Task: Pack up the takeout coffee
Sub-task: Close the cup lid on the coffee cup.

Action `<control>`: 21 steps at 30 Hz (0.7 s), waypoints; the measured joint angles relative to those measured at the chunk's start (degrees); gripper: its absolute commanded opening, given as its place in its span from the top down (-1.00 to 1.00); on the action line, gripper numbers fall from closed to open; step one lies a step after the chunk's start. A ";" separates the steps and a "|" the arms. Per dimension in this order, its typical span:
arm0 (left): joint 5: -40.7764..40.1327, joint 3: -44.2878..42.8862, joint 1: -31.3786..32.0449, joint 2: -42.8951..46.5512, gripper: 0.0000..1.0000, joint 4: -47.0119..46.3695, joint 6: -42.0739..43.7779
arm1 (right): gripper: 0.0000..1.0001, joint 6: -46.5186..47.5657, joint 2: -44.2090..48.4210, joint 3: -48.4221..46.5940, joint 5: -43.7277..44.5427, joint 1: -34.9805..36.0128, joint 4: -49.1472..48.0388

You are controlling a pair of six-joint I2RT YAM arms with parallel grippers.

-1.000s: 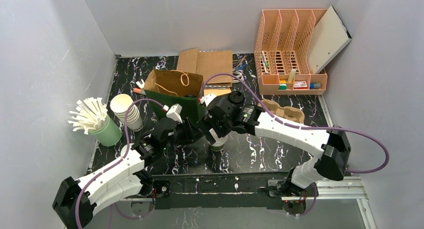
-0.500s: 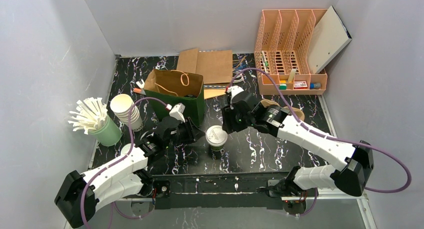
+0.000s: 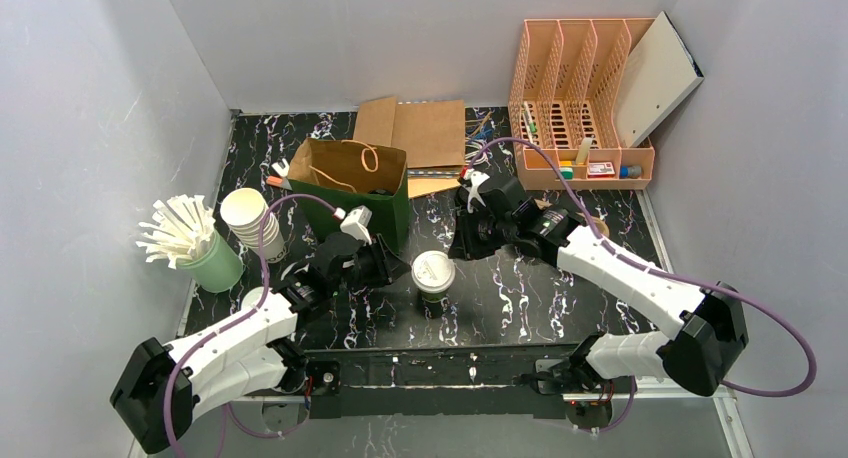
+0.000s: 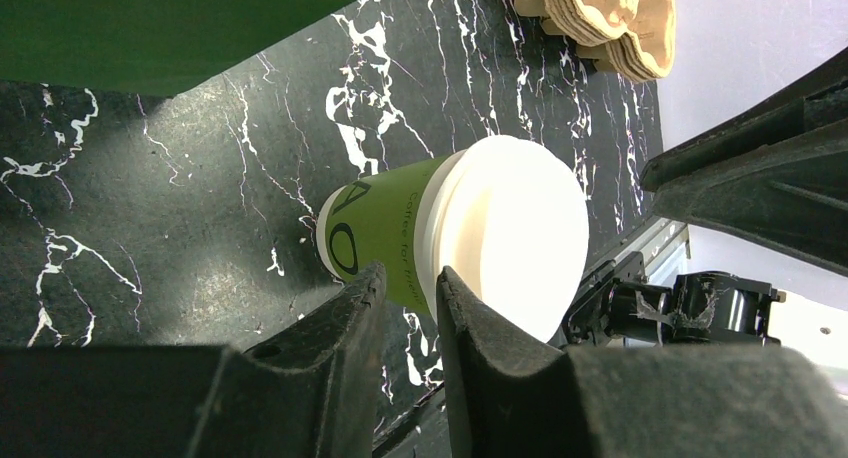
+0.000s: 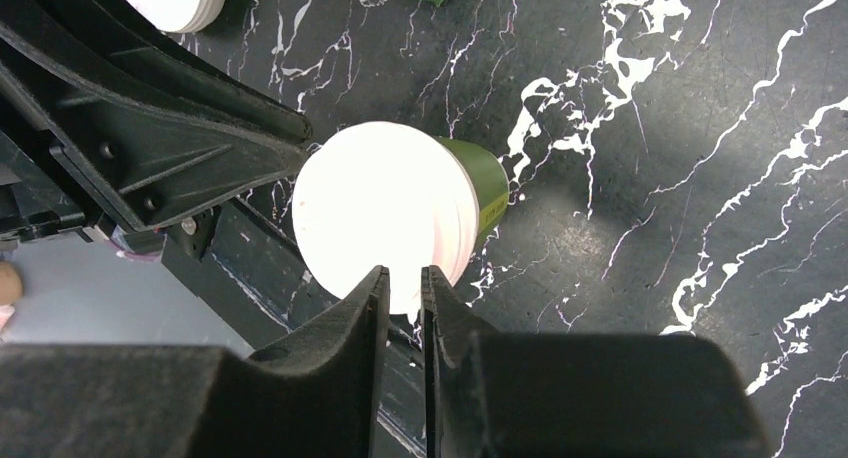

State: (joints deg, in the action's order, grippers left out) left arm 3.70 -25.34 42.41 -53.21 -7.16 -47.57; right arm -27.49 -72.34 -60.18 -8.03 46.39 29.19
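Peach file organizer [image 3: 580, 98] far on my right, white board [image 3: 655, 73] leaning against it, black marble table [image 3: 530, 303] under me

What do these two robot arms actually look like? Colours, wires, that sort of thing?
The left arm and the right arm look alike: smooth white shells between chunky black joints. A purple cable loops loosely along each one. Each arm ends in two matte black, wedge-shaped fingers.
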 measured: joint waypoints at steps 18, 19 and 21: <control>0.63 0.00 0.00 -1.46 0.50 -0.15 0.00 | 0.39 0.68 -3.06 0.04 -2.62 -0.81 -0.79; 0.66 0.00 0.00 -1.44 0.50 -0.15 0.00 | 0.39 0.68 -3.08 0.04 -2.62 -0.90 -0.74; 0.72 -0.02 0.00 -1.44 0.50 -0.13 0.00 | 0.39 0.70 -3.17 0.04 -2.60 -1.03 -0.74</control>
State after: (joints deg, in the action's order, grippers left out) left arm 4.43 -25.36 42.41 -54.65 -7.29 -47.57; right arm -26.79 -75.50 -60.14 -10.63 45.36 28.45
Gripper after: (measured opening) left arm 0.247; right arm 0.306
